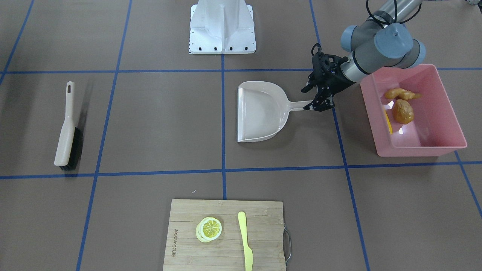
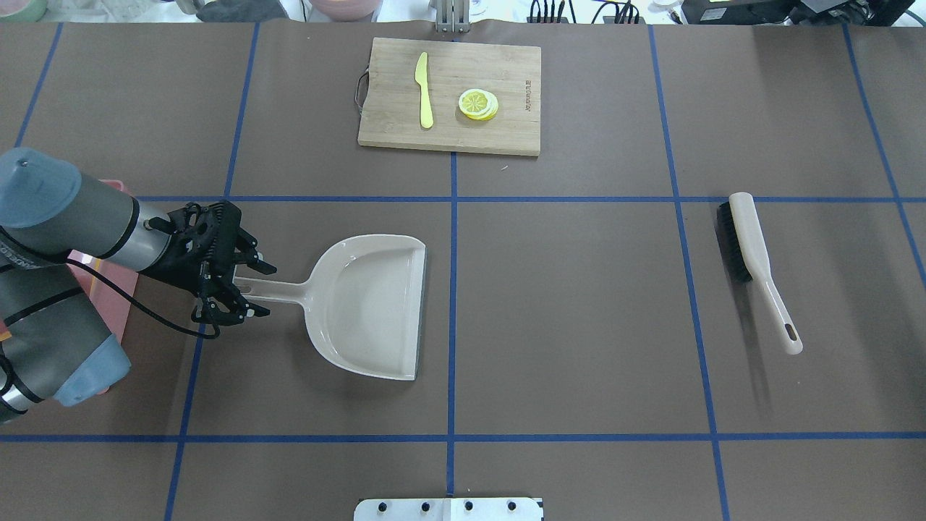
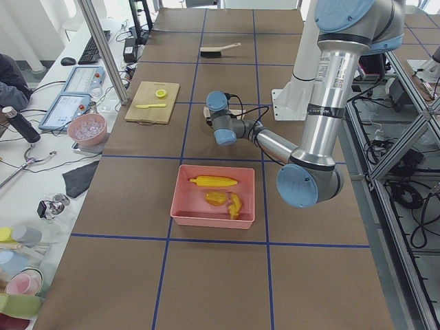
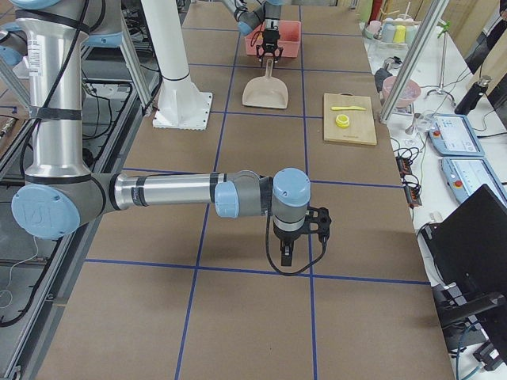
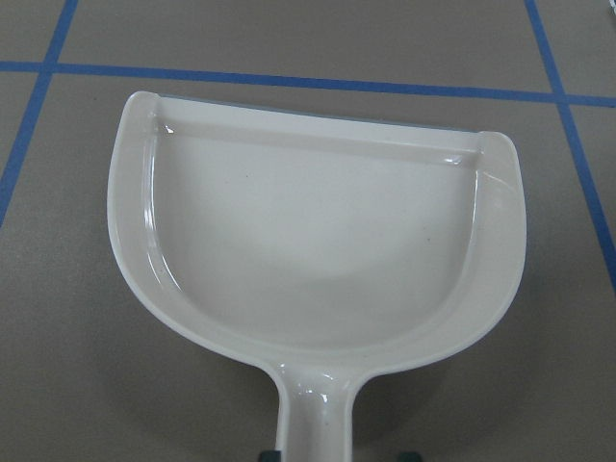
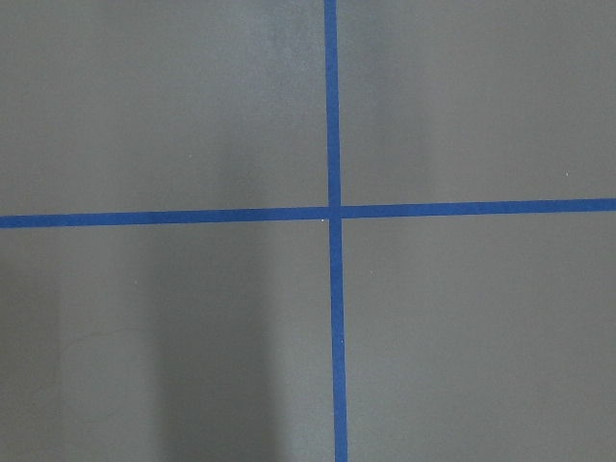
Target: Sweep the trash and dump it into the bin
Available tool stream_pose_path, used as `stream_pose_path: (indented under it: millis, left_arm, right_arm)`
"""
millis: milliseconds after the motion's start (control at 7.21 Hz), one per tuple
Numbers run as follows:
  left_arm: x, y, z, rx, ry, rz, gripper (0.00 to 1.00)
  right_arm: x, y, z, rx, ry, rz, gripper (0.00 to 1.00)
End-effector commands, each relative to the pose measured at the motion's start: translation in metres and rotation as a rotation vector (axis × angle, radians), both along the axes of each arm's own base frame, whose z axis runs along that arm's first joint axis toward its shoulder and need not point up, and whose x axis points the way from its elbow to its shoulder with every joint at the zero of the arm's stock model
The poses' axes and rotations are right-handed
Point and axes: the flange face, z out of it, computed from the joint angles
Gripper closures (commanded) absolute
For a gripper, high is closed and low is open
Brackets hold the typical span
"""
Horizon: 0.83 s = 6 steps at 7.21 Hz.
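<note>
resting inside the big pink plastic tub [image 1: 421,150]: yellow corn cob [image 1: 388,122], knobbly tan ginger [image 1: 401,94], brown potato [image 1: 403,111]. left claw [image 2: 259,291] spread apart around the beige plastic dustpan [image 2: 369,304] handle; right claw [image 4: 287,255], wide open and empty.

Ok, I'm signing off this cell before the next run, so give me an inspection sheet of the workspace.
Surface: brown table, blue tape grid.
Job's things: yellow corn cob, tan ginger root, brown oval potato inside pink plastic bin; empty beige dustpan; beige brush.
Clutter: bamboo board with lemon slice, yellow knife.
Grippers: left gripper, jaws open astride dustpan handle; right gripper, jaws wide open, empty.
Cables: black cable loops beside left gripper.
Surroundings: pink bowl, screens on side bench.
</note>
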Motion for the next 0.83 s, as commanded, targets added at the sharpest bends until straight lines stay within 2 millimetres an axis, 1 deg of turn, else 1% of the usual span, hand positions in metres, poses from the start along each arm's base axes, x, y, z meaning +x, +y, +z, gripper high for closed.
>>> stream_pose_path:
  millis: [0,139,277,416,554,693]
  left_arm:
    - [-0.016,-0.008,-0.013,0.016,0.024,-0.032,0.02]
    - [-0.044,-0.002,-0.015,0.023,0.024,-0.074,0.02]
    - [-0.083,-0.009,-0.013,0.028,0.007,-0.196,0.02]
    - [-0.12,-0.006,0.007,-0.042,-0.027,-0.297,0.02]
    - [-0.168,-0.011,0.023,-0.189,-0.057,-0.422,0.01]
    - [-0.21,-0.008,0.056,-0.408,-0.113,-0.542,0.02]
  right_arm:
    - [0.0,0.0,0.001,0.0,0.002,0.0,0.0]
    - [0.0,0.001,0.001,0.0,-0.002,-0.001,0.0]
    - [0.0,0.002,0.002,-0.003,-0.002,0.0,0.0]
    - [0.0,0.002,0.002,-0.003,-0.001,0.0,0.0]
    - [0.0,0.003,0.003,-0.007,-0.002,0.0,0.0]
    - [0.0,0.003,0.003,-0.006,-0.002,0.0,0.0]
